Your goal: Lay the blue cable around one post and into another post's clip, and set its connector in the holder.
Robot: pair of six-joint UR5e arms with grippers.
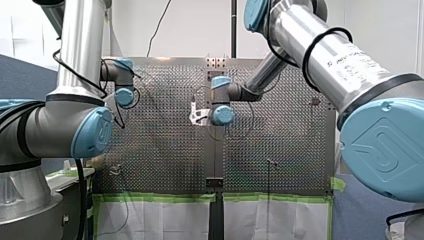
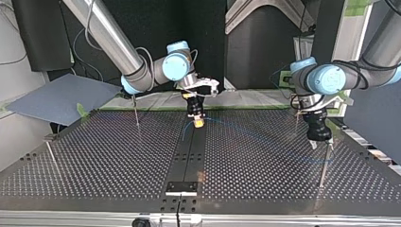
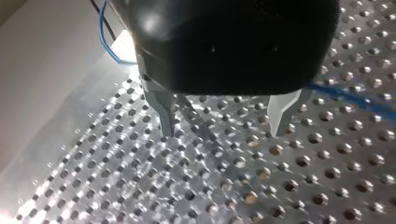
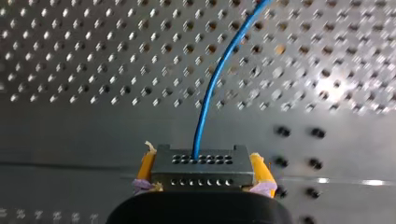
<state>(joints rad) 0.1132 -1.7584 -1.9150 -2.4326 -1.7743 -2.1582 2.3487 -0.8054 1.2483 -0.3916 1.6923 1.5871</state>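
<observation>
In the right wrist view my right gripper (image 4: pixel 204 164) is shut on a grey connector block (image 4: pixel 201 173), held between its yellow pads (image 4: pixel 147 165). The blue cable (image 4: pixel 210 93) rises from the block and curves away over the perforated table. In the top view this gripper (image 2: pixel 198 123) hangs low over the dark centre strip, with the cable (image 2: pixel 187 130) looping beside it. My left gripper (image 3: pixel 223 126) stands open just above the plate with nothing between its metal fingers (image 3: pixel 164 116). A stretch of cable (image 3: pixel 355 98) runs behind it. At the top view's right it (image 2: pixel 318 141) hovers close to a thin post (image 2: pixel 325 163).
More thin posts stand at the top view's left (image 2: pixel 136 111) and far left (image 2: pixel 49 147). A black plate with a pale bar (image 2: pixel 181 187) sits on the centre strip near the table's near edge. Green tape (image 1: pixel 160 197) lines the table's edge in the front view.
</observation>
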